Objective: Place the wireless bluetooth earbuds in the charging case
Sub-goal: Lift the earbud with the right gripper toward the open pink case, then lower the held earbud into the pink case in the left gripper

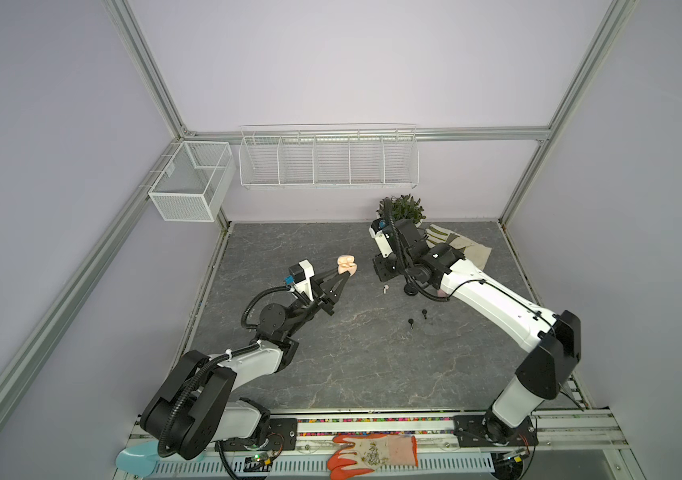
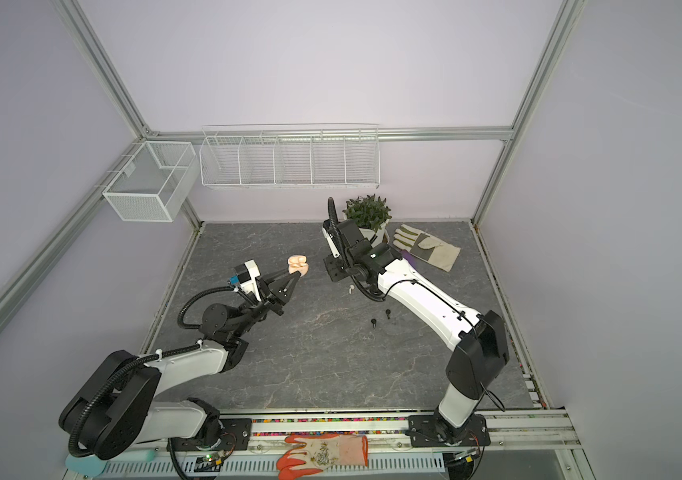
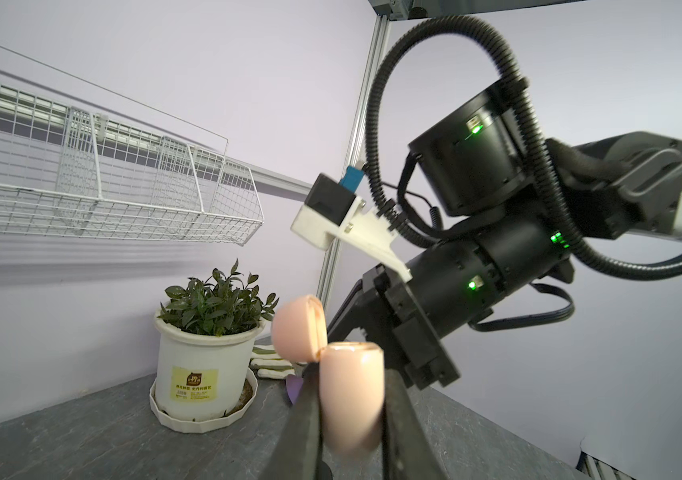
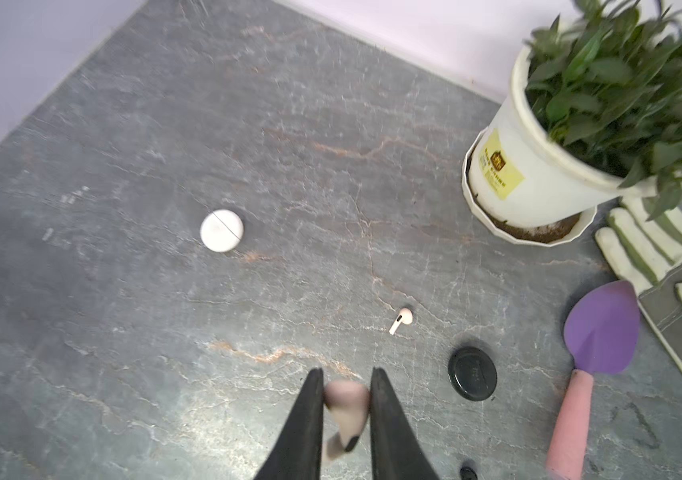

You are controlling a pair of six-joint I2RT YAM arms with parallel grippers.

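Observation:
My left gripper is shut on a peach charging case and holds it above the table's middle. The case's body sits between the two fingers, and its lid is swung open. My right gripper is shut on a pinkish earbud with its stem pointing back toward the wrist; in both top views its fingers are hidden under its wrist, right of the case. A whitish earbud and two black earbuds lie on the table.
A white round case and a black round case lie shut on the slate table. A purple trowel, a work glove and a potted plant crowd the far right. Wire baskets hang on the back wall.

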